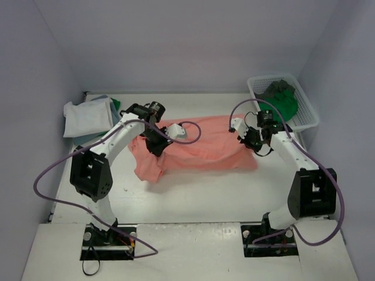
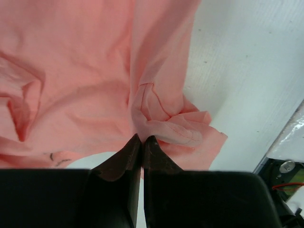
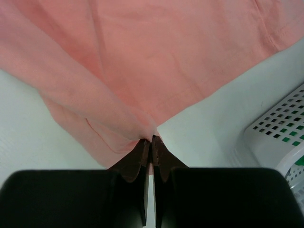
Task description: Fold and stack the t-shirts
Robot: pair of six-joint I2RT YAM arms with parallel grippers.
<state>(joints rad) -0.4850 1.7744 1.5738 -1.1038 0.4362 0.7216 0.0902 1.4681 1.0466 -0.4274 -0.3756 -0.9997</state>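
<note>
A salmon t-shirt (image 1: 205, 146) is spread, crumpled, across the middle of the bench (image 1: 199, 193). Its part toward 9 o'clock is pinched in the closed left claw (image 2: 142, 140), where the cloth is bunched into a small fold at the tips. Its edge toward 3 o'clock is pinched in the closed right claw (image 3: 151, 139). Folded pale blue t-shirts (image 1: 88, 117) are stacked at 10 o'clock. At 2 o'clock a white mesh basket (image 1: 309, 120) is seen, with a green t-shirt (image 1: 286, 102) and a dark garment (image 1: 280, 86) lying inside.
</note>
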